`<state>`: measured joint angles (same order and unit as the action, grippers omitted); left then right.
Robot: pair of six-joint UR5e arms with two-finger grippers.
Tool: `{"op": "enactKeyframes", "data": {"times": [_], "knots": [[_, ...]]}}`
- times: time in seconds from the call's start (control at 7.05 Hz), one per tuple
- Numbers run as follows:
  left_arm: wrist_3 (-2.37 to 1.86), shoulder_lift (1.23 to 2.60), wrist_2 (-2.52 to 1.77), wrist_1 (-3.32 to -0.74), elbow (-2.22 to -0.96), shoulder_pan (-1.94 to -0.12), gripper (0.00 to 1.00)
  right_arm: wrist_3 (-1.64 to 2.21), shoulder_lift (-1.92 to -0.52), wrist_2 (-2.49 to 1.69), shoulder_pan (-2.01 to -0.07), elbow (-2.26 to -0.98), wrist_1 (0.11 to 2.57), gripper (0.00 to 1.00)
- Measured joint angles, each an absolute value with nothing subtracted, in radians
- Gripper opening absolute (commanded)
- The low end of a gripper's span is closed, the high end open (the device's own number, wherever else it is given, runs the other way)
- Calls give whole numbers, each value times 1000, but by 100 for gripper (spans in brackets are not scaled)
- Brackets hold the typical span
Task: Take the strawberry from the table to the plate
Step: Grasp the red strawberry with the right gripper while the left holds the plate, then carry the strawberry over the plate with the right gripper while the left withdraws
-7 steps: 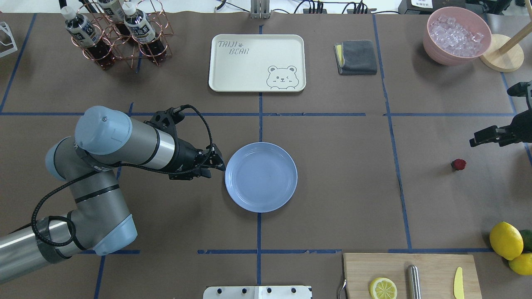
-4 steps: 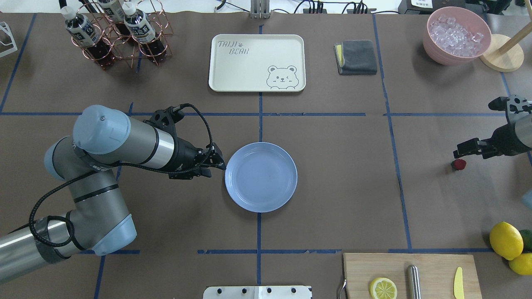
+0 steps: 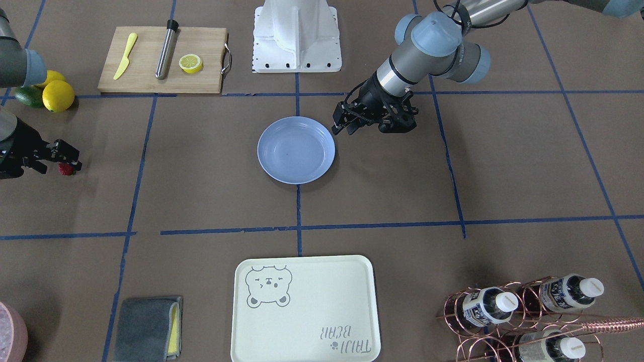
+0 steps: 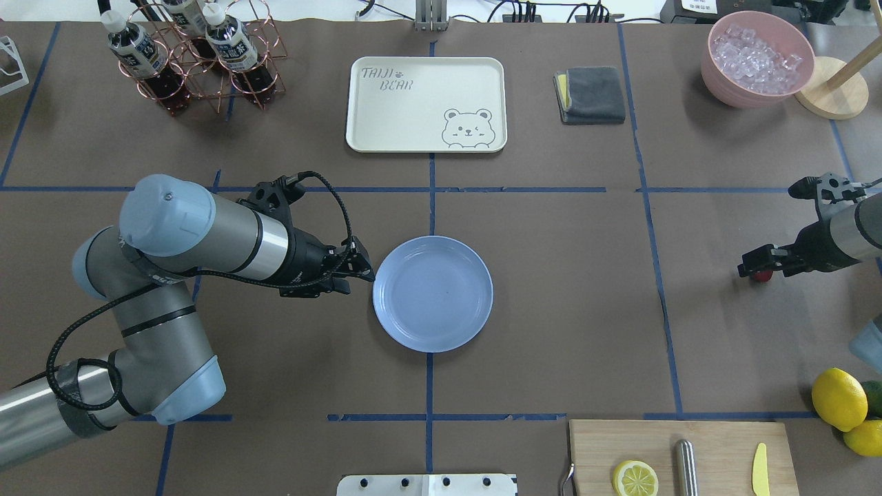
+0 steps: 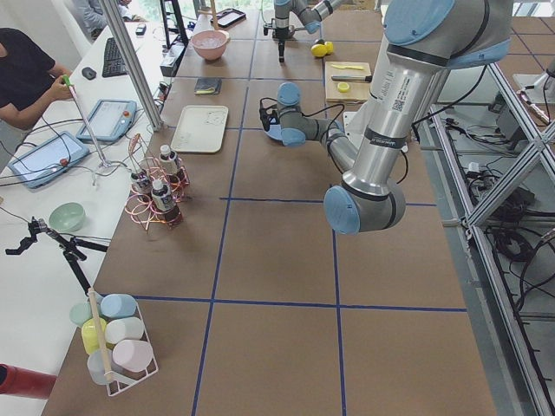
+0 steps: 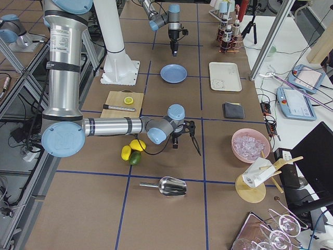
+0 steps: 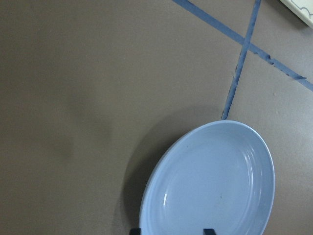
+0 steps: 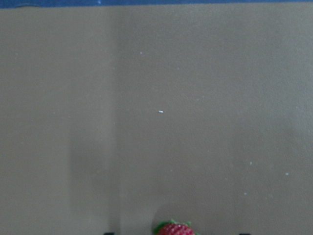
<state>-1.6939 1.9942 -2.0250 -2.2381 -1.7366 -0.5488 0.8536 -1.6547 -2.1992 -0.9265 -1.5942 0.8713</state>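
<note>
The small red strawberry [image 4: 761,277] lies on the brown table [image 4: 565,275] at the right, also seen in the front view [image 3: 65,170]. My right gripper [image 4: 756,266] hangs right over the strawberry, open. In the right wrist view the strawberry [image 8: 175,229] sits at the bottom edge between the two spread fingertips. The light blue plate [image 4: 433,294] rests at the table's centre with nothing on it. My left gripper [image 4: 364,270] hovers at the plate's left rim, open and holding nothing; the left wrist view shows the plate [image 7: 215,181] below.
A cream bear tray [image 4: 426,103] and grey cloth [image 4: 590,94] lie at the back. A bottle rack [image 4: 200,55] stands back left, a pink bowl of ice [image 4: 758,58] back right. Lemons [image 4: 838,398] and a cutting board [image 4: 679,455] are at the front right.
My right gripper has moved in from the right edge, leftward and down, and now covers most of the strawberry. The left arm has barely shifted. The strawberry and plate have stayed put.
</note>
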Motion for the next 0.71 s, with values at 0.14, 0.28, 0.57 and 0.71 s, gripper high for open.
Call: {"op": "enactKeyframes", "data": {"times": [0.14,0.28,0.57,0.71], "knots": [[-1694,1994,-2024,-2238,-1737,-549,53,855,-1652,-2189,-920,-1594,871,55],[-1694,1994,-2024,-2238,-1737,-549,54,855,-1650,-2179,-917,-1595,871,38],[-1695,1994,-2023,-2238,-1737,-548,54,855,-1650,-2163,-915,-1595,871,13],[-1695,1994,-2023,-2238,-1738,-548,54,854,-1650,-2161,-915,-1597,871,0]]}}
